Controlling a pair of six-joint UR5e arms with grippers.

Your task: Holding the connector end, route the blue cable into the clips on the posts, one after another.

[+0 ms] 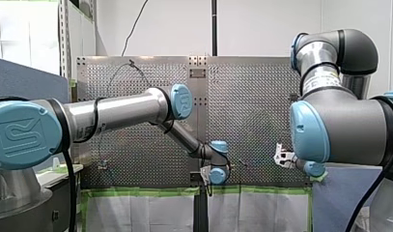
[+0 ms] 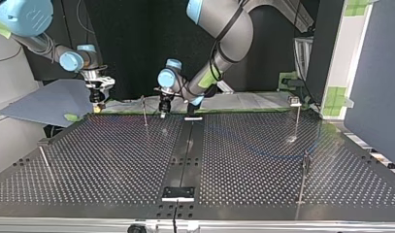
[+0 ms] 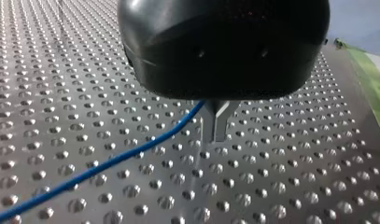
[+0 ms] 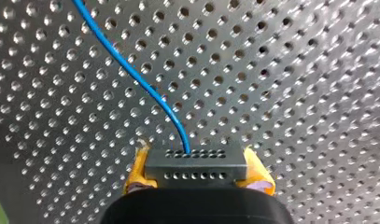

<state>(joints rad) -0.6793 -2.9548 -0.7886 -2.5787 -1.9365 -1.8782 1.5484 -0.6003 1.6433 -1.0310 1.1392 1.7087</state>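
Presently: connector (image 4: 197, 164) clamped by right gripper (image 4: 197, 173), yellow pads (image 4: 137, 171); blue cable (image 4: 131, 72) trails over surface (image 4: 295, 93), left gripper (image 3: 216, 130) fingers (image 3: 209, 126) closed on it. Step: mid-routing, likely. Next: lead cable into clip (image 2: 295, 101) on a post (image 2: 298, 121).

My left arm (image 1: 117, 108) reaches far out over the middle, with its wrist bent down. My left gripper (image 3: 216, 134) pinches its metal fingers (image 3: 209, 126) together on the blue cable (image 3: 108, 163). My right arm (image 1: 339, 121) is folded up at the side. My right gripper (image 4: 197, 161) squeezes the connector (image 4: 195, 173) between its yellow pads (image 4: 137, 170).
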